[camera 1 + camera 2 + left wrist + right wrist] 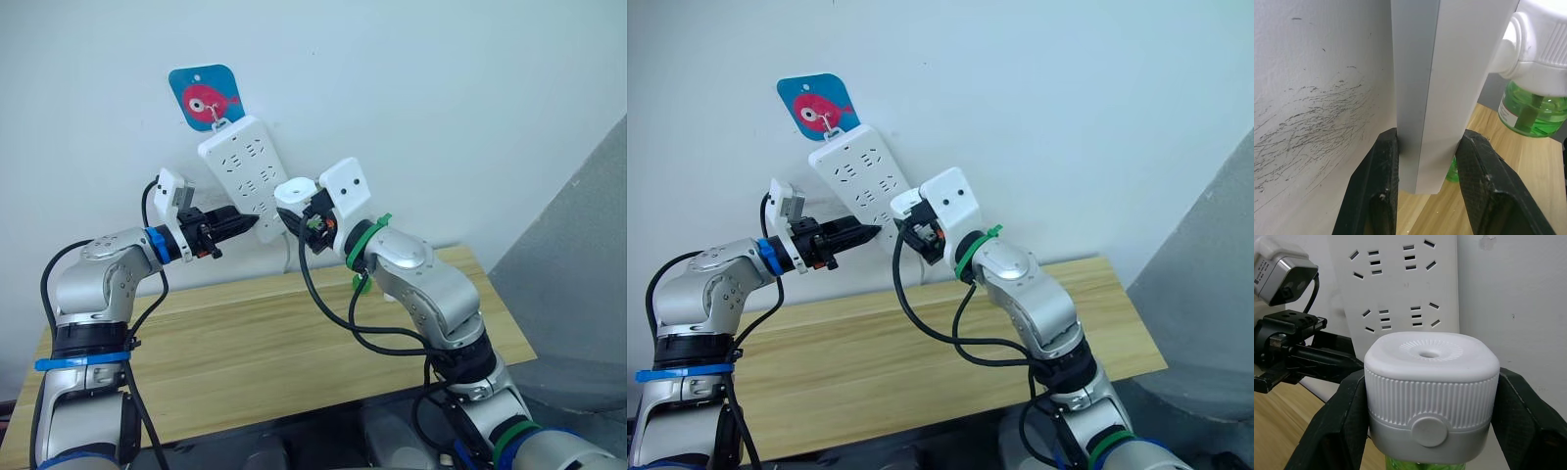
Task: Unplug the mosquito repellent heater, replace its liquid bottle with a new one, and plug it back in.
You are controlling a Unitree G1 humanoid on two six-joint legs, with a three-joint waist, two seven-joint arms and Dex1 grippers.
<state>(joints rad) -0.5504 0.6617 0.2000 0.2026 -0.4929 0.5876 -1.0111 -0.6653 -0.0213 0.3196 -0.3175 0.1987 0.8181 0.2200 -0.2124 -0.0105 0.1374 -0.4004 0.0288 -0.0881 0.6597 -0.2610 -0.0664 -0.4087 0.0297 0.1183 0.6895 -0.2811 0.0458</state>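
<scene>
Heater: white ribbed mosquito repellent heater (1431, 391) sits right in front of the right wrist camera, a round button on its side and a small hole in its top, with a bottle of green liquid (1530, 108) under it.
Right gripper: right gripper (1431, 431) is closed on the heater, one black finger (1334, 426) pressed against each side.
Heater place: held up in the air at the lower end of the power strip (250, 176), its back close against the strip's face; whether the prongs are in a socket cannot be told.
Left gripper: left gripper (1425, 176) clamps the lower end of the power strip by its front and back faces, both pads (1382, 181) touching the plastic.
Power strip: long, white, hangs tilted on the wall from a hook on a blue fish sticker (206, 96).
Table: wooden table (255, 343) stands against the wall below both arms; something small and green (1451, 170) lies on it beneath the strip's end.
Wall: white, with grey scuff marks beside the strip.
</scene>
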